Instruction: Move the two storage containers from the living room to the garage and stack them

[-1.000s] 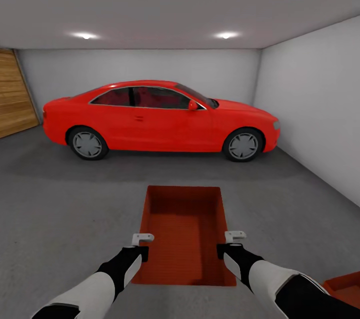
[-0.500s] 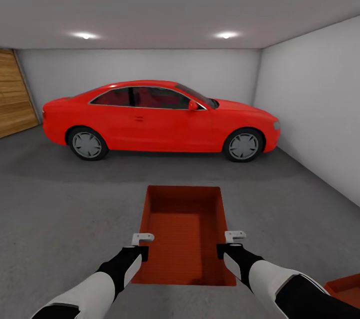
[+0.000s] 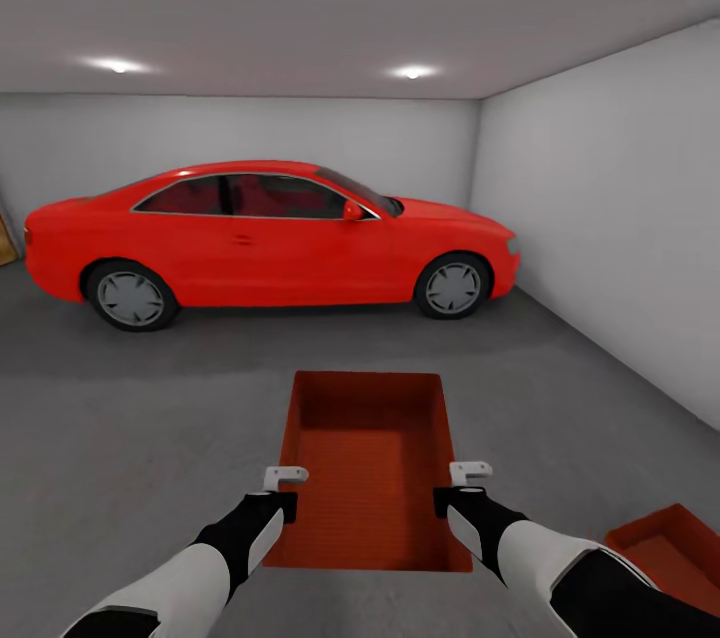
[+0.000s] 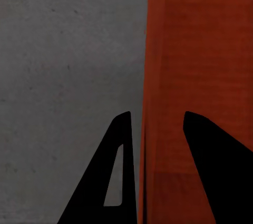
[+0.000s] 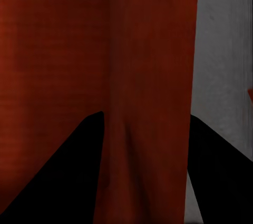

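The robot is in the garage, and both arms hold one orange-red storage container (image 3: pixel 368 463) out in front, above the dark grey floor (image 3: pixel 150 438). The left pincer (image 3: pixel 287 503) grips the bin's left wall about halfway along its length. In the left wrist view, its two black fingers (image 4: pixel 122 171) sit one on each side of that wall, so it is clamped on the bin. The right pincer (image 3: pixel 446 500) grips the right wall the same way. In the right wrist view, its fingers (image 5: pixel 79 176) squeeze the orange wall between them.

The held bin and both arms sit at the same spot in the head view as half a second ago. The room around them has slid to the left, so the camera has turned to the right. The red car (image 3: pixel 270 233) at 12 o'clock now sits farther left. The wood-plank door (image 3: pixel 6 236) at 9 o'clock is now just a thin strip at the picture's edge. The pale wall (image 3: pixel 620 218) at 3 o'clock takes up more of the view.

The second storage container (image 3: pixel 672 558) rests on the floor at about 4 o'clock, past the right arm. More of it shows now than before.
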Robot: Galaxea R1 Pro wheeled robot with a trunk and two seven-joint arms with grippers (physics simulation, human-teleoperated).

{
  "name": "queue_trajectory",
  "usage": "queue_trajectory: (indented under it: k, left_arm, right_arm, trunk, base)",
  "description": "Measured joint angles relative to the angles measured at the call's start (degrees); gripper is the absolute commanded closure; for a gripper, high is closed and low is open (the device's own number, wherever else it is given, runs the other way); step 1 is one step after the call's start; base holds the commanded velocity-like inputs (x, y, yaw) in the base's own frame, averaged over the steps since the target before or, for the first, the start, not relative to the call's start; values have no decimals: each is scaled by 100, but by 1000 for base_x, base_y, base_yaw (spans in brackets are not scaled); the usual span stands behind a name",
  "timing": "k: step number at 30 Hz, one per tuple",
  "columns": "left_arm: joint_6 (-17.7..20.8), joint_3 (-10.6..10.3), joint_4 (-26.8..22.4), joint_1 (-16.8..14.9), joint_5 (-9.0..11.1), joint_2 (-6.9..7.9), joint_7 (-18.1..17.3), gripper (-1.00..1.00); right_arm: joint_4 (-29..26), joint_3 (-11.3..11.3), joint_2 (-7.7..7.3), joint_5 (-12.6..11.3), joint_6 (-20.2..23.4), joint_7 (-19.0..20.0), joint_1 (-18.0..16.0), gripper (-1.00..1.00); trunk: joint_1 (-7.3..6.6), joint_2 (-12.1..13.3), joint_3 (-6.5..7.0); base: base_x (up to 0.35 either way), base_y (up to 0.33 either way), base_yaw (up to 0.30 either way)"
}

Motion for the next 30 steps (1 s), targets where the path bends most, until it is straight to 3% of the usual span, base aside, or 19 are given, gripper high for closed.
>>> queue_trajectory:
  k: [30]
  left_arm:
    - [-11,-3,0,0,6,-8,19,100]
  right_arm:
    - [0,-3,-8,5,-10,12,-1,100]
  trunk:
    - [0,0,0]
  base:
    - [0,0,-281]
